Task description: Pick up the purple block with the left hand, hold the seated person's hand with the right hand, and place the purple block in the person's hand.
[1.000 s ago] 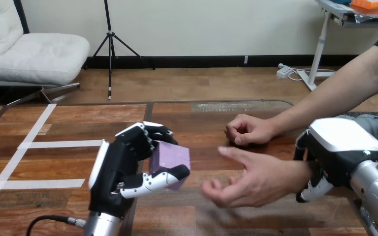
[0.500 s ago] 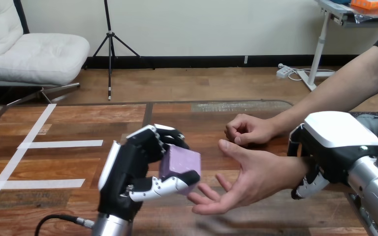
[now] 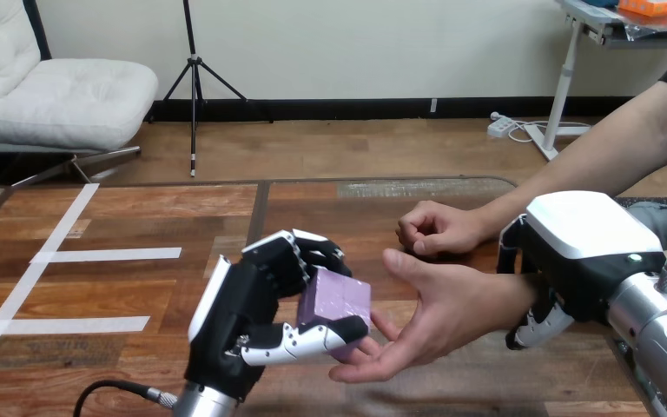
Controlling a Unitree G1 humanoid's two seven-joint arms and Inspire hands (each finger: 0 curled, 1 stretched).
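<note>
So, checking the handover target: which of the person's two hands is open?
The nearer hand, palm up beside the purple block; the farther hand is curled shut.

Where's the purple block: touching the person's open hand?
Cannot tell: head view shows the purple block, in the left hand, overlapping the person's hand.

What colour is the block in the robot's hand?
Purple, a pale lilac shade. The head view shows the block best, held in the left hand.

Robot test lab: wooden table, white tape marks.
</note>
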